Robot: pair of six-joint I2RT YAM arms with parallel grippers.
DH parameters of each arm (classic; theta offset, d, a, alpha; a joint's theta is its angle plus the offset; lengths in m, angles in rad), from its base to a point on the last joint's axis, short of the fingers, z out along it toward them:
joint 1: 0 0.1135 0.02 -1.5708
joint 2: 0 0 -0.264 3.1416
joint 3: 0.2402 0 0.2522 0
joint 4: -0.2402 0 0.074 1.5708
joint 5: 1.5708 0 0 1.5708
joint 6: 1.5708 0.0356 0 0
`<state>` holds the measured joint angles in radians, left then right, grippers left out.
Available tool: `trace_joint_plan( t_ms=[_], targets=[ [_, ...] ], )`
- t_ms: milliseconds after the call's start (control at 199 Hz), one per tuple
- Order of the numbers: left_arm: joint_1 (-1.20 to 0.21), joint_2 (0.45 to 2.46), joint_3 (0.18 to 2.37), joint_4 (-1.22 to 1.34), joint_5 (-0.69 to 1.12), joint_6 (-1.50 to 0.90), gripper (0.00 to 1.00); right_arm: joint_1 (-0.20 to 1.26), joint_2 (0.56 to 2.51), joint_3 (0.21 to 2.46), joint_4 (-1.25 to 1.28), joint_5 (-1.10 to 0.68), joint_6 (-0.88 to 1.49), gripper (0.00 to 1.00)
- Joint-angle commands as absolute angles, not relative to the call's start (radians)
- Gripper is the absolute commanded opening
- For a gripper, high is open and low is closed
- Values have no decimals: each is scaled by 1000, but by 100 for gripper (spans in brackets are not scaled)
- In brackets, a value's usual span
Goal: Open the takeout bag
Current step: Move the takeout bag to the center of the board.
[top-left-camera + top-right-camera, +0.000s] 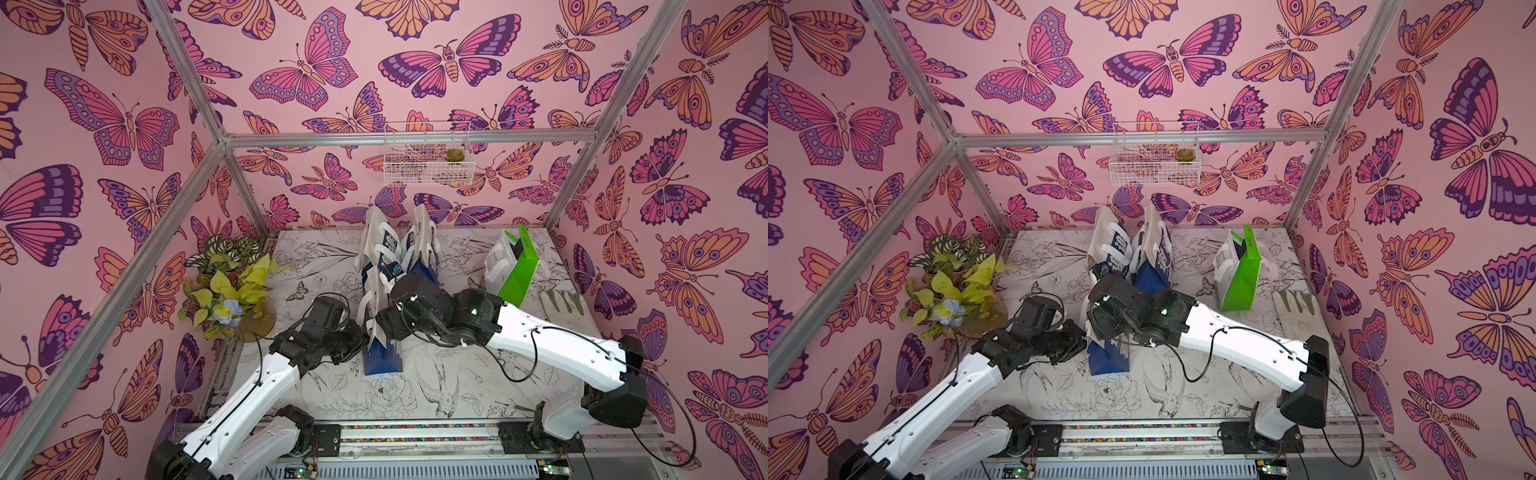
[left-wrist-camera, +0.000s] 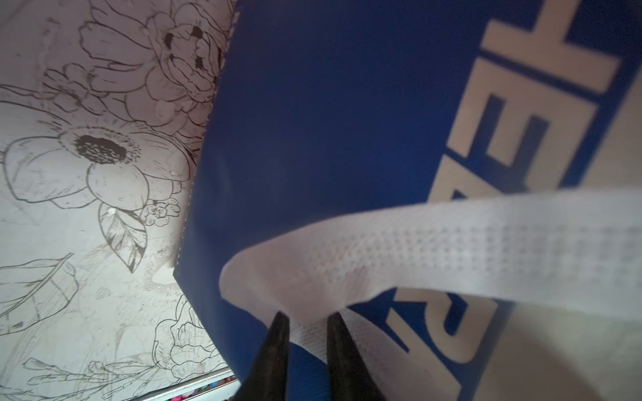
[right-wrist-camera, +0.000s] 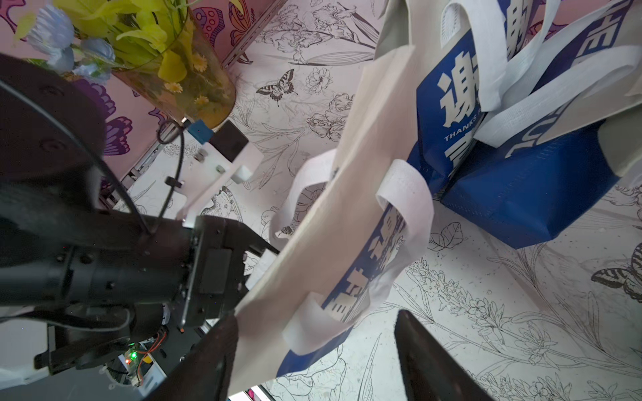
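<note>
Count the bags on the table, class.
4. The near blue-and-white bag stands front centre; the left rear bag and right rear bag side by side behind it; the green bag far right. Others may be hidden.

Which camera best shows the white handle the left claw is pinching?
The left wrist view: the white handle fills the picture, pinched in the left claw. In both top views the arms mostly cover it; the right wrist view mostly hides it behind the bag.
</note>
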<state>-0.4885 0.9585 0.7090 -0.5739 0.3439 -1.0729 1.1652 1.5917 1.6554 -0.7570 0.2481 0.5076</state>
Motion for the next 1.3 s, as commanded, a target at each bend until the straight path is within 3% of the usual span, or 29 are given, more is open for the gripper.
trace_joint_plan(
  t_ms=[0, 266, 411, 622, 793, 984, 1114, 1300],
  targets=[
    [-528, 977, 680, -493, 343, -1113, 23, 1171, 1615, 1710, -783, 265, 538, 73],
    [-570, 1031, 681, -413, 347, -1137, 23, 1170, 1579, 1721, -863, 368, 558, 71],
    [-572, 1024, 683, -409, 349, -1146, 23, 1149, 1628, 1729, -890, 334, 571, 45],
    [-571, 936, 741, -511, 284, -1098, 28, 1108, 1643, 1726, -872, 296, 561, 26],
    [-554, 887, 818, -591, 263, -1046, 35, 1085, 1640, 1720, -869, 261, 549, 0],
    [-509, 864, 941, -631, 289, -992, 50, 1075, 1579, 1699, -903, 244, 503, 0],
    [-496, 898, 960, -518, 368, -1013, 48, 1055, 1505, 1678, -959, 216, 460, 0],
    [-500, 964, 854, -170, 476, -1166, 45, 977, 1396, 1549, -960, 94, 427, 0]
  ],
)
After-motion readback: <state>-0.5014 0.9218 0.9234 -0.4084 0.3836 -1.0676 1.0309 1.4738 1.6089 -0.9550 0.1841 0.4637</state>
